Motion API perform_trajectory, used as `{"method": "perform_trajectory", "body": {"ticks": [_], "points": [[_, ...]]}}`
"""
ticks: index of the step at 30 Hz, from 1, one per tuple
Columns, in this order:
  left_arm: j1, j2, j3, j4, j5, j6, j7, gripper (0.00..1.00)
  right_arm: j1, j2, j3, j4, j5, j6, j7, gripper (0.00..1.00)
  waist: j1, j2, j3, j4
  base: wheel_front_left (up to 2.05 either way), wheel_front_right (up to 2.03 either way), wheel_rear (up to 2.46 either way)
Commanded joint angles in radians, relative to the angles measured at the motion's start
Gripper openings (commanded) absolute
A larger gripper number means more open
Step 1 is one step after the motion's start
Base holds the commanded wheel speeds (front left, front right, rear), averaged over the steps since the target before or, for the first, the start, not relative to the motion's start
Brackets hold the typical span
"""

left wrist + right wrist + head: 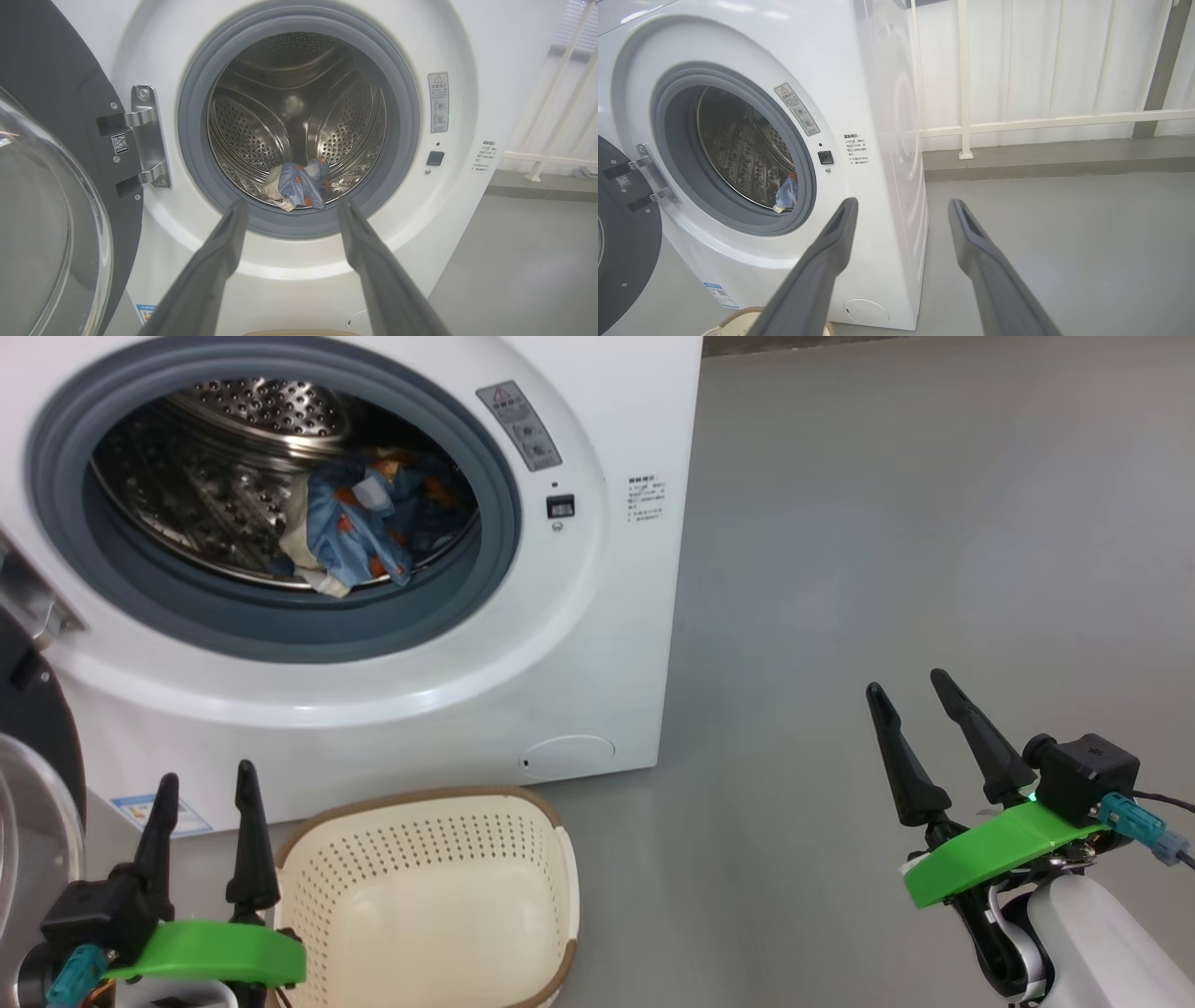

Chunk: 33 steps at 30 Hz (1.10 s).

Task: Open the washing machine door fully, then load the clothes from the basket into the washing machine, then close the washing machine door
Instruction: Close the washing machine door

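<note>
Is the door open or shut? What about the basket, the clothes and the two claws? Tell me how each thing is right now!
washing machine door: open, swung out to the left on its hinge.
washing machine: front uncovered, loaded.
clothes: bundled low inside the washing machine.
basket: upright, empty.
left claw: open, holding nothing.
right claw: open, holding nothing.
</note>
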Motion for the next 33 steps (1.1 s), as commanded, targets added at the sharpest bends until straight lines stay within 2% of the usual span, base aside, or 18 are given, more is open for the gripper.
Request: {"method": "perform_trajectory", "body": {"ticks": [1, 14, 33], "points": [[-0.004, 0.021, 0.038, -0.030, 0.011, 0.006, -0.006, 1.00, 0.002, -0.008, 0.016, -0.019, -0.004, 0.004, -0.008, 1.00, -0.0001, -0.0001, -0.001, -0.001, -1.77, 1.77, 0.00], [0.000, 0.019, 0.034, -0.032, 0.007, -0.001, -0.006, 1.00, 0.002, -0.011, 0.020, -0.018, -0.002, 0.004, -0.008, 1.00, -0.0001, -0.0001, -0.003, -0.003, -1.29, 1.29, 0.00], [0.001, 0.020, 0.023, -0.024, 0.002, 0.001, -0.006, 1.00, 0.005, -0.015, 0.032, -0.015, 0.004, 0.004, -0.008, 1.00, -0.0001, -0.0001, -0.010, -0.001, -0.05, 0.05, 0.00]]}}
